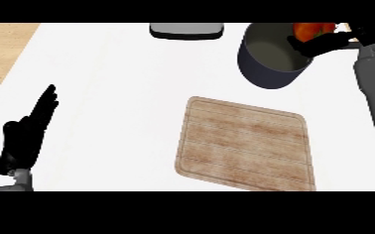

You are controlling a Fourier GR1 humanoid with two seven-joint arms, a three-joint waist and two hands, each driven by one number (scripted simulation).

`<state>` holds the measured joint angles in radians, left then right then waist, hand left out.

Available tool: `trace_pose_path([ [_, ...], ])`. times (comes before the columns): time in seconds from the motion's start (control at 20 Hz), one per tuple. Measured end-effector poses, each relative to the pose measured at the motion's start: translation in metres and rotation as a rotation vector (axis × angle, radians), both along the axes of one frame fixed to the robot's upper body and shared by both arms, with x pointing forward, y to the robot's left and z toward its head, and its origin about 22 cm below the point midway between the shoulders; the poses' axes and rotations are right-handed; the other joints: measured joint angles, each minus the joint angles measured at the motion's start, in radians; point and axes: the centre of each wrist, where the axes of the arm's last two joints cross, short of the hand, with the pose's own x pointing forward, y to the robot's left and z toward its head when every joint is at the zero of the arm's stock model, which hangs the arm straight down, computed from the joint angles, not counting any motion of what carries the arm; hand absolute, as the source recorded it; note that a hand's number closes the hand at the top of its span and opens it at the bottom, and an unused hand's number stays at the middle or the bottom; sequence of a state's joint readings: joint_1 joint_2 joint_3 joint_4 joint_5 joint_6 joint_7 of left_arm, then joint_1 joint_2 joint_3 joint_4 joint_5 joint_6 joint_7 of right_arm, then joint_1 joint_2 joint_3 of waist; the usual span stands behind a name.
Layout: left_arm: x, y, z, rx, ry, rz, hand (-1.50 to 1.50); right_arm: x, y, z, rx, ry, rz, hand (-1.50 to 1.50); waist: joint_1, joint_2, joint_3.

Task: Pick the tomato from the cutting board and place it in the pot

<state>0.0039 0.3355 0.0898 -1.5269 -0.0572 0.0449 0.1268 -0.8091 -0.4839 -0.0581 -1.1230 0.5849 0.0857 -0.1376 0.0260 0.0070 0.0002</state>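
Red-orange skin of the tomato (pixel 313 29) shows at the far right rim of the pot (pixel 273 54), caught in the curled black fingers of the right hand (pixel 322 43). That hand grasps the tomato from the right side, over the pot's edge, with the grey forearm running down the view's right border. The cutting board (pixel 247 144) lies bare on the white counter (pixel 110 104), nearer the robot and well apart from the pot. The left hand (pixel 26 134) rests at the lower left, fingers straight and relaxed, holding nothing.

The step in hand appears to be the placing. To do it well, the tomato should probably sit over the middle of the pot's dark opening, not over the rim, before the fingers let go; as it stands it looks close to the edge, so a release here might send it off the lip. Lowering a little into the pot first would likely soften the landing. A grey tray-like object (pixel 186 30) sits behind, clear of the path.
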Motion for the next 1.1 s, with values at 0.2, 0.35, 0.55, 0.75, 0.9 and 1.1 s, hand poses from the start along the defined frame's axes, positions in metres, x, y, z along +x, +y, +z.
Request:
trace_pose_path([
  [0.2,0.001,-0.006,-0.002,0.003,-0.003,-0.011,0.00,0.027,-0.004,-0.009,-0.026,0.017,-0.007,1.50,0.013,0.005,0.000],
  [0.35,0.000,-0.009,-0.002,-0.004,-0.008,-0.019,0.00,0.039,-0.004,-0.024,-0.080,0.019,-0.021,1.50,0.022,0.008,0.000],
  [0.55,0.005,-0.011,0.000,0.001,-0.018,-0.029,0.00,0.051,-0.002,-0.036,-0.115,0.036,-0.024,1.50,0.036,0.015,0.001],
  [0.75,0.006,-0.016,0.001,-0.001,-0.024,-0.039,0.00,0.058,0.004,-0.052,-0.055,0.109,-0.029,-1.50,0.045,0.019,0.001],
  [0.9,0.009,-0.017,0.004,-0.002,-0.026,-0.048,0.00,0.059,0.000,-0.062,0.002,0.153,-0.016,-1.50,0.051,0.024,0.002],
  [1.1,0.011,-0.017,0.004,-0.005,-0.025,-0.048,0.00,0.061,0.003,-0.069,0.059,0.180,0.022,-1.50,0.051,0.024,0.002],
])
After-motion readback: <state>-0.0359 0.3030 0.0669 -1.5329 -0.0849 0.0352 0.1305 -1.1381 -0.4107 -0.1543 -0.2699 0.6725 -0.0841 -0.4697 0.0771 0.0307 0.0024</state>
